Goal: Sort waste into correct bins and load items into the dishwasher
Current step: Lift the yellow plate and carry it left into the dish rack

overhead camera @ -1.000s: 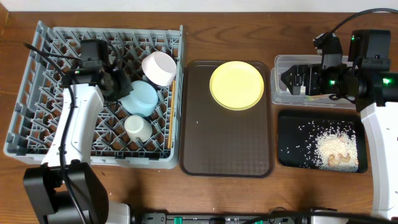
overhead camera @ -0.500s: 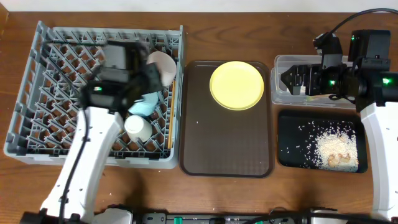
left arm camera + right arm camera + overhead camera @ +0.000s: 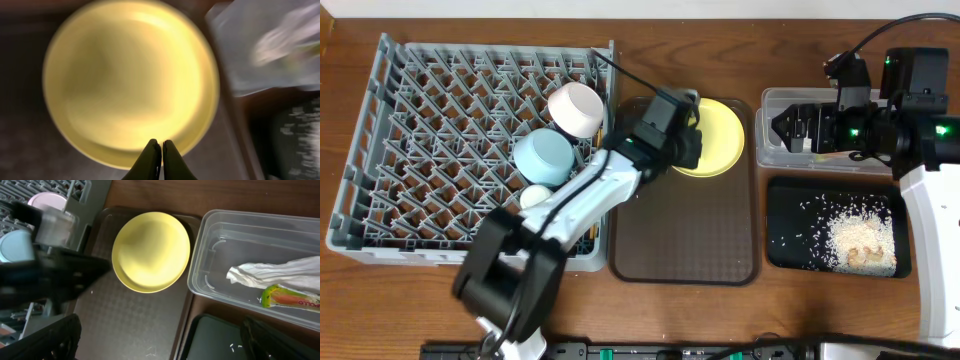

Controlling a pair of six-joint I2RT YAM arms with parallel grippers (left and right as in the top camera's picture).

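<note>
The yellow plate (image 3: 722, 135) (image 3: 130, 80) (image 3: 150, 250) lies at the far end of the brown serving tray (image 3: 680, 230). My left gripper (image 3: 688, 140) (image 3: 161, 143) hangs over the plate's near-left rim, shut, with nothing between its fingers. My right gripper (image 3: 782, 127) (image 3: 165, 347) is open above the left end of the clear tub (image 3: 790, 95) (image 3: 200, 270). In the tub lie the white napkin (image 3: 265, 272) and the green-and-yellow wrapper (image 3: 290, 297). Rice scraps (image 3: 855, 235) lie in the black tray (image 3: 785, 250). The grey dish rack (image 3: 440, 120) holds the light blue bowl (image 3: 545, 157) and the white bowl (image 3: 575, 108).
A small white cup (image 3: 535, 197) sits in the rack below the blue bowl. Thin wooden chopsticks (image 3: 602, 130) lie along the rack's right wall. The left arm stretches across the rack's right corner and the serving tray's left edge.
My left arm has swung right, from over the rack to the yellow plate. The right arm has not moved.
</note>
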